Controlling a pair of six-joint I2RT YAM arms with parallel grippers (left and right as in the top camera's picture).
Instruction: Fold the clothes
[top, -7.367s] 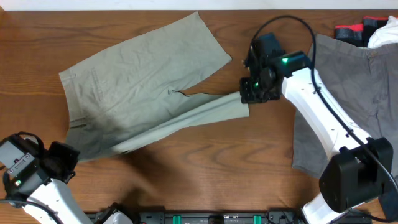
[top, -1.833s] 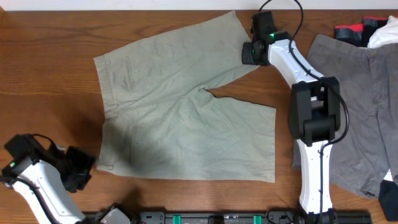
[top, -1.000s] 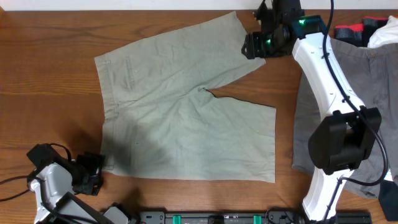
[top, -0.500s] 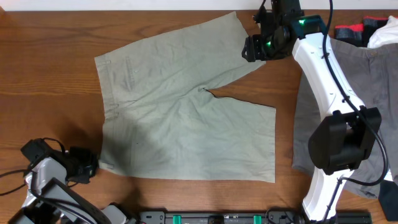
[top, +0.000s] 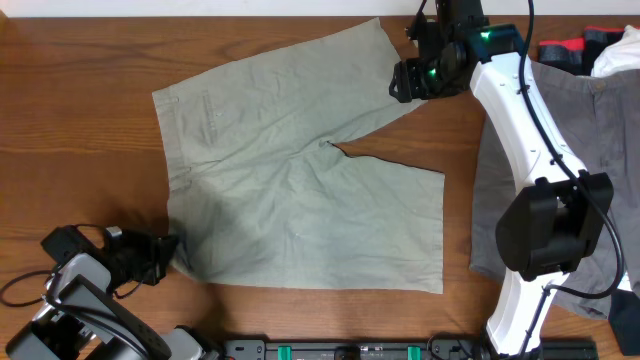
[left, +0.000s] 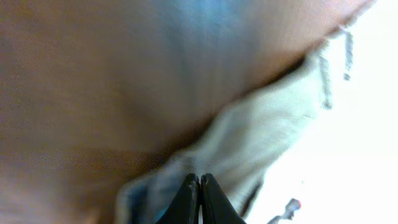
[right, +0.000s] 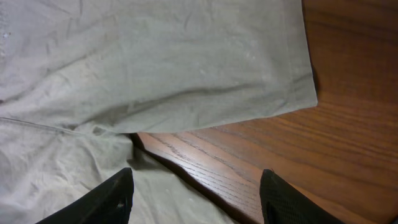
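Note:
The khaki shorts (top: 290, 180) lie spread flat mid-table, waistband to the left, both legs pointing right. My left gripper (top: 172, 247) is at the waistband's near left corner, shut on that corner; in the left wrist view the fingertips (left: 199, 180) meet with blurred khaki cloth (left: 267, 130) right at them. My right gripper (top: 400, 82) hovers open beside the far leg's hem. In its wrist view the gripper (right: 199, 199) has nothing between its fingers, with the khaki leg (right: 155, 62) and bare wood below. The grey shorts (top: 600, 150) lie at the right, partly behind the right arm.
A red and black object (top: 565, 50) and a white cloth (top: 620, 50) sit at the back right corner. The right arm (top: 530, 130) reaches across the grey shorts' left edge. A dark rail (top: 350, 350) runs along the table's front edge.
My left gripper slid right to the waistband's near corner and shut there; that corner has drawn in slightly. The right gripper has moved and opened.

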